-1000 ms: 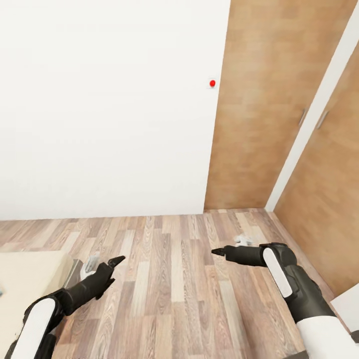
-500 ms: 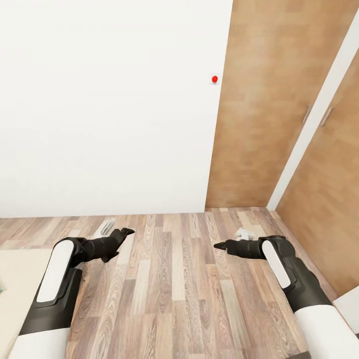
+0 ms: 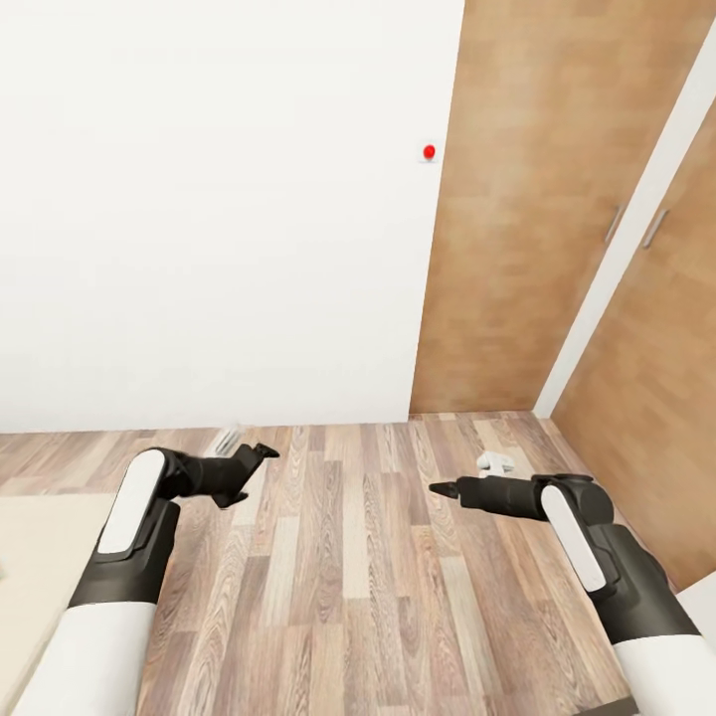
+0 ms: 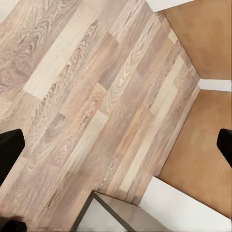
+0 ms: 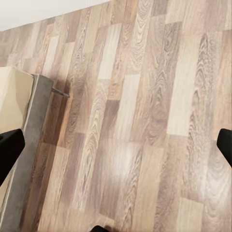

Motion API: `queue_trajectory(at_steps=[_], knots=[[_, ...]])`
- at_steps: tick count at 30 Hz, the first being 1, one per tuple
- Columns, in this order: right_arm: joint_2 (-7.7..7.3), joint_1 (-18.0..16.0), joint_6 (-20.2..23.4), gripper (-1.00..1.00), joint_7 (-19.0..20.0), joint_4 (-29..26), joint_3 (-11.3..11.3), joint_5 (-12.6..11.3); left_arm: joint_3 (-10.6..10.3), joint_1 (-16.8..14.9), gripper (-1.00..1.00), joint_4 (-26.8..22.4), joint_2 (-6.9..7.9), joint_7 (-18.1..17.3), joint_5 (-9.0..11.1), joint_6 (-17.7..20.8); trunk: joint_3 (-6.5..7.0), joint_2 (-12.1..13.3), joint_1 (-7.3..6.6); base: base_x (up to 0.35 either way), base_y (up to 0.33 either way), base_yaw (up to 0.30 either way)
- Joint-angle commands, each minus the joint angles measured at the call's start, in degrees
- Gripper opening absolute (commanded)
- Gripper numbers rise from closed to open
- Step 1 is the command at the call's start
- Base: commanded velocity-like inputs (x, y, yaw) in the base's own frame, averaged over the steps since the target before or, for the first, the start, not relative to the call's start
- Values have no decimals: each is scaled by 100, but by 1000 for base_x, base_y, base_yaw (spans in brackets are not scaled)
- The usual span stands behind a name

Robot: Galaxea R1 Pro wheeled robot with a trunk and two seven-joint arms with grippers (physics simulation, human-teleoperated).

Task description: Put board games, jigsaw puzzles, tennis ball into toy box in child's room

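Observation:
The toys, the toy box and the table are out of view. A cream corner of the bed lies at the lower left of the head view. The right wrist view shows its mattress and grey frame. My left gripper hovers over bare wood floor, open and empty, with its fingertips wide apart. My right gripper points left above the floor. It is also open with nothing between its fingertips.
A white wall with a small red dot stands ahead. Wooden doors fill the right side, with a white frame post between them. In the left wrist view a dark-edged grey panel sits low on the floor.
My left arm has risen from beside the bed and swung forward, so its gripper is now higher and farther ahead. The right arm has barely moved. The view has shifted a little.

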Motion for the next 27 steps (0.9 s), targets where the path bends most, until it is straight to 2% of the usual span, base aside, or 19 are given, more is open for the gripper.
queue_trajectory(at_steps=[1, 4, 10, 15, 21, 27], knots=[[-6, 8, 13, 100, 93, -22, 3, 64, 11, -37, 100, 126, 5, 59, 78, 17, -25, -47, 23, 0, 0, 0], [-5, 26, 13, 100, 135, -41, 6, 74, 12, -73, 100, 304, 21, 51, 106, 22, -79, -167, 89, 0, 0, 0], [12, 44, 13, 100, 159, -73, 38, 86, -11, -80, 100, 455, 63, 25, 153, 65, -79, -167, 89, 0, 0, 0], [16, 51, 13, 100, 170, -97, 45, 89, -13, -1, 100, 350, 92, -21, 238, 175, -79, -167, 89, 0, 0, 0], [18, 55, 13, 100, 179, -117, 69, 90, 17, 274, 100, 137, 133, -97, 296, 308, -79, -167, 89, 2, 0, 0], [26, 57, 13, 100, 175, -122, 85, 91, 35, 467, 100, -78, 306, -148, 333, 373, -79, -167, 89, 101, 0, 0]])
